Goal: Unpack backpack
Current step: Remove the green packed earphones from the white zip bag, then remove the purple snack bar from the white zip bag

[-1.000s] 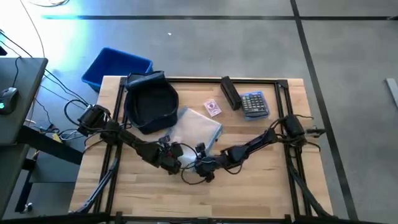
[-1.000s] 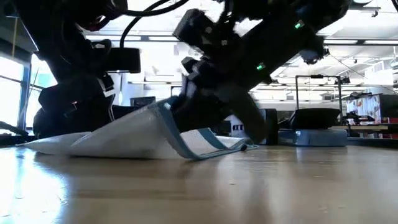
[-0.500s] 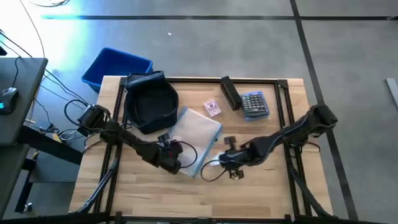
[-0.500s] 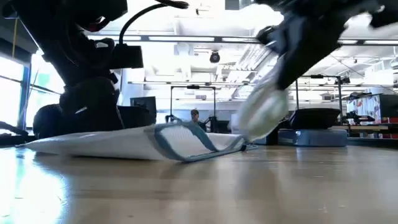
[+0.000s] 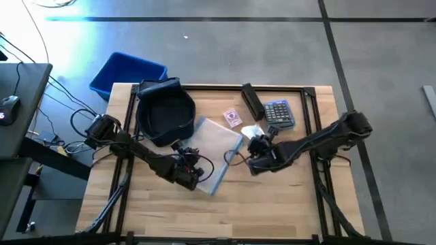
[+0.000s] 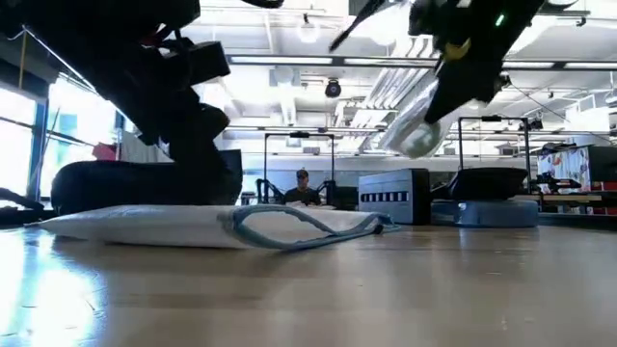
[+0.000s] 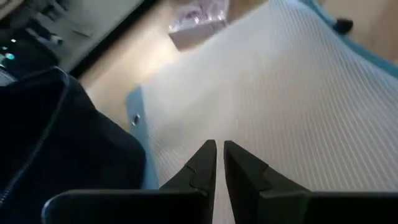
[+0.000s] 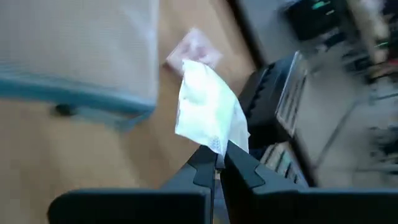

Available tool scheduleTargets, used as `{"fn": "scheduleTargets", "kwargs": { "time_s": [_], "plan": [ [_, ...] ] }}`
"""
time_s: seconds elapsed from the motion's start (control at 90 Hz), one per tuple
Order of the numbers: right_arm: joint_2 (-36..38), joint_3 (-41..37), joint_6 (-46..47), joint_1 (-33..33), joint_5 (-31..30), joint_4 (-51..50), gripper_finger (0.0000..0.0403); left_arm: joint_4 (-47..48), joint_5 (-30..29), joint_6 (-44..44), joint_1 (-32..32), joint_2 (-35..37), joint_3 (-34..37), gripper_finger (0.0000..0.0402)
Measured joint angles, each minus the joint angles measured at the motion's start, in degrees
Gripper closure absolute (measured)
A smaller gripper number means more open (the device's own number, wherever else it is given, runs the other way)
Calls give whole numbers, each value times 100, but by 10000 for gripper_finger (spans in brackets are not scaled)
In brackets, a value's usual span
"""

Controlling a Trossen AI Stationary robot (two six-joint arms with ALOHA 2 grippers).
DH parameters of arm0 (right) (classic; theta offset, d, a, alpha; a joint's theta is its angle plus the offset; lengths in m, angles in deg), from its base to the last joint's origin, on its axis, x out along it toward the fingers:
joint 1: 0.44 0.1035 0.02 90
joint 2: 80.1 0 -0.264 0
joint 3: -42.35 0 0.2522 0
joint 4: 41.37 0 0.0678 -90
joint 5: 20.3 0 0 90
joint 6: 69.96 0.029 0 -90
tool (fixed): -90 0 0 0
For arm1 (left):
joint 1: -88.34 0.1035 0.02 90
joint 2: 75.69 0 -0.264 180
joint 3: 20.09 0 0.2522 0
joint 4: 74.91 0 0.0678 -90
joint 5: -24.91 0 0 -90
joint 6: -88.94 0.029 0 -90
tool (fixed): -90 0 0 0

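The dark navy backpack [image 5: 165, 112] lies open at the table's far left, resting on its back. Just right of it a clear pouch with pale blue trim [image 5: 216, 151] lies flat on the wood. My left gripper [image 7: 217, 149] is shut and stands low over the pouch's near left part [image 5: 197, 175]. My right gripper [image 5: 257, 139] is right of the pouch, raised above the table, and shut on a soft white packet [image 8: 208, 109]. The low view shows this packet [image 6: 415, 135] in the air. My left gripper's shut fingertips [image 7: 208, 152] point at the pouch's ribbed face [image 7: 261, 112]; whether they touch it, I cannot tell. My right gripper pinches the white packet by one end [image 8: 216, 144] between its two fingers. The rest of the packet sticks out beyond the fingertips, lifted clear of the table.
On the far right of the table lie a calculator [image 5: 278, 112], a black box [image 5: 252, 101] and a small pink card packet [image 5: 233, 118]. A bright blue bin [image 5: 127, 73] stands off the far left corner. The nearest part of the table is bare wood [image 5: 225, 211].
My right gripper has gone from the pouch's near end toward the table's right edge, then up and toward the far edge, carrying the white packet clear. The pouch's near end, raised a second ago, has sunk flat onto the table.
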Motion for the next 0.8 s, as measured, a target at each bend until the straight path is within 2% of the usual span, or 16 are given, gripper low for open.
{"fn": "scheduleTargets", "kwargs": {
  "time_s": [0.133,0.256,0.378,0.478,0.667,0.8],
  "plan": [
    [-277,-524,-527,-434,-774,1111,403,-16,-3,-1,-9,0,2,390],
    [-474,-731,-867,-876,-543,1740,403,-26,-30,0,-9,-2,2,390],
    [-631,-737,-1010,-1215,-223,1858,389,-32,-41,3,-9,-2,0,390],
    [-670,-737,-982,-1321,33,1873,349,-31,-39,2,-9,-2,0,390],
    [-567,-734,-1221,-1116,15,1807,249,-32,-39,2,-9,-2,0,390],
    [-427,-726,-1394,-708,81,1818,211,-25,-37,8,-9,-4,0,390]
  ]
}}
